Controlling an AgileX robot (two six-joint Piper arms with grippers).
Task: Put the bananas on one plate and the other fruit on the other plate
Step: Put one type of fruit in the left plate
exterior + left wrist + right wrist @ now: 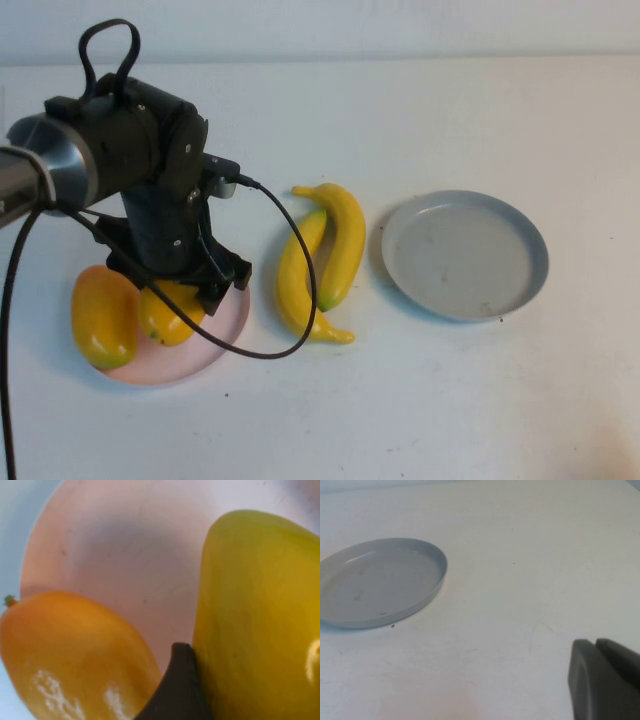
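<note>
The two bananas [322,262] lay side by side on the bare counter [450,400], just about dead centre of the high view, touching along their length, the left one's greenish tip pointing toward twelve o'clock. Neither sat on a plate. At three o'clock from them, just beside, was the grey-blue plate [466,254], specked and with nothing on it; the right wrist view showed that same plate [375,582] lying flat on the white surface.

Over at nine o'clock from the bananas sat the pale pink plate [215,335], and both mango-like fruits were on it. One, with more orange in it [104,315], lay at the plate's nine o'clock edge, hanging over the rim. The other, yellower fruit [170,312] sat closer to the plate's middle, the two just beside one another.

Right above that yellower fruit hovered the left pincer [190,290], pointing down, its black cable looping out toward the bananas. In the left wrist view one dark fingertip [175,690] stood between the orange fruit [75,660] and the yellow one [260,620], against the yellow one's side, with the pink plate [125,550] behind. Its fingers stood wide apart around the yellow fruit.

The right pincer [605,680] stayed out of the high view; its wrist camera showed its dark fingers pressed together low over bare counter, well apart from the grey plate.
</note>
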